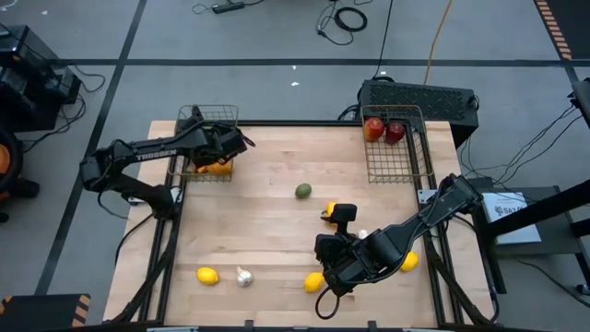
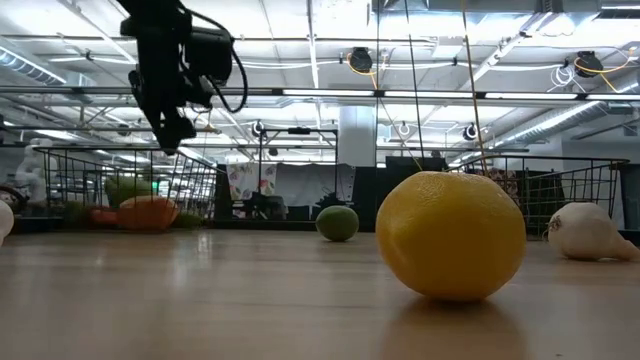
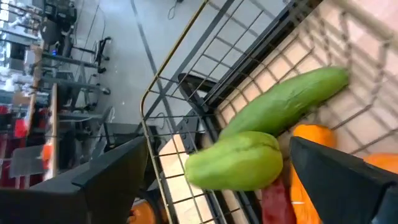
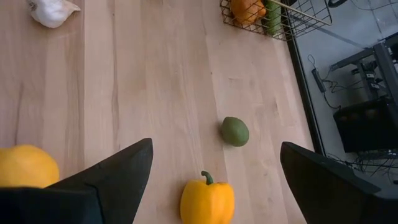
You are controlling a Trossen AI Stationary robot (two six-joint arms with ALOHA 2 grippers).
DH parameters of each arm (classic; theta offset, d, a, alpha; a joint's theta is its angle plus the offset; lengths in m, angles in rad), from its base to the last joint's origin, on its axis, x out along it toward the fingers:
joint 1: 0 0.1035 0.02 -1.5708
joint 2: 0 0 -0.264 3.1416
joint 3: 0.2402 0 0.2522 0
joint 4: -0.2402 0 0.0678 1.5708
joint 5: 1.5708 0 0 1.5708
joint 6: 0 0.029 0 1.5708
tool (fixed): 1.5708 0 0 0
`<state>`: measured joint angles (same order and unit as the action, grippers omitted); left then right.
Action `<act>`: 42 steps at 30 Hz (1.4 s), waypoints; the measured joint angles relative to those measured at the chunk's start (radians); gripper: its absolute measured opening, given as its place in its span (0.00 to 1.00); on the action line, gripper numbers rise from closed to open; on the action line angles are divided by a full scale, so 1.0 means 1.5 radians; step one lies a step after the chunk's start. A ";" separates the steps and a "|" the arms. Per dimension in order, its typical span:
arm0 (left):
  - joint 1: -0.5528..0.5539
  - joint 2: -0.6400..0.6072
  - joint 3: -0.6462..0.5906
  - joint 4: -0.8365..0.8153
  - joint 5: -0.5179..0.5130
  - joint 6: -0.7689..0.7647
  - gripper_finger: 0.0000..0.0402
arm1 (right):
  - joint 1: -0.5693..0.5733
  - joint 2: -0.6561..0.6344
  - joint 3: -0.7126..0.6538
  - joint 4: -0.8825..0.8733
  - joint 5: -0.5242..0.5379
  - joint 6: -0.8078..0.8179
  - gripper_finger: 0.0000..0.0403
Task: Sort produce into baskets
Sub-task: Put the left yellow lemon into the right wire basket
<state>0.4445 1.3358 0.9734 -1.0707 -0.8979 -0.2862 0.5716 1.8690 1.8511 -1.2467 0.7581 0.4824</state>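
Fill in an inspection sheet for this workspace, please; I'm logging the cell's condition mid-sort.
Surface: wooden table, bare between the items.
Job's things: left basket holds a cucumber, green squash and orange produce; right basket holds two red apples. Loose on the table: avocado, yellow pepper, garlic, three lemons.
Clutter: nothing seen.
Grippers: left gripper over the left basket, jaws open, empty; right gripper above the yellow pepper, jaws open.
Cables: several on the floor beyond the table.
Surroundings: black box behind the right basket.
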 joint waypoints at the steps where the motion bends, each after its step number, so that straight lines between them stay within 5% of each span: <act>1: -0.009 -0.008 0.005 -0.012 0.006 -0.013 0.98 | 0.000 0.000 0.000 0.000 0.001 0.000 0.85; 7: -0.135 -0.100 0.067 -0.125 0.094 -0.122 0.98 | 0.000 0.000 0.000 0.000 0.001 -0.001 0.85; 13: -0.328 -0.204 0.079 -0.131 0.269 -0.231 0.98 | 0.000 0.000 0.000 0.001 0.001 -0.001 0.85; 17: -0.474 -0.220 0.079 -0.131 0.312 -0.333 0.98 | -0.001 0.002 0.000 0.016 0.001 -0.001 0.85; 29: -0.870 -0.043 0.070 0.167 0.430 -0.444 0.98 | 0.000 0.048 0.000 0.053 -0.038 0.002 0.85; 35: -0.962 0.062 0.070 0.107 0.493 -0.537 0.98 | -0.001 0.066 0.000 0.074 -0.038 0.000 0.85; 42: -1.010 0.153 0.070 0.044 0.507 -0.523 0.99 | -0.001 0.071 0.000 0.122 -0.049 0.002 0.85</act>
<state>-1.0712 1.5647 1.0790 -1.0046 -0.1379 -1.0709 0.5709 1.9751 1.8511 -1.0638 0.6854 0.4854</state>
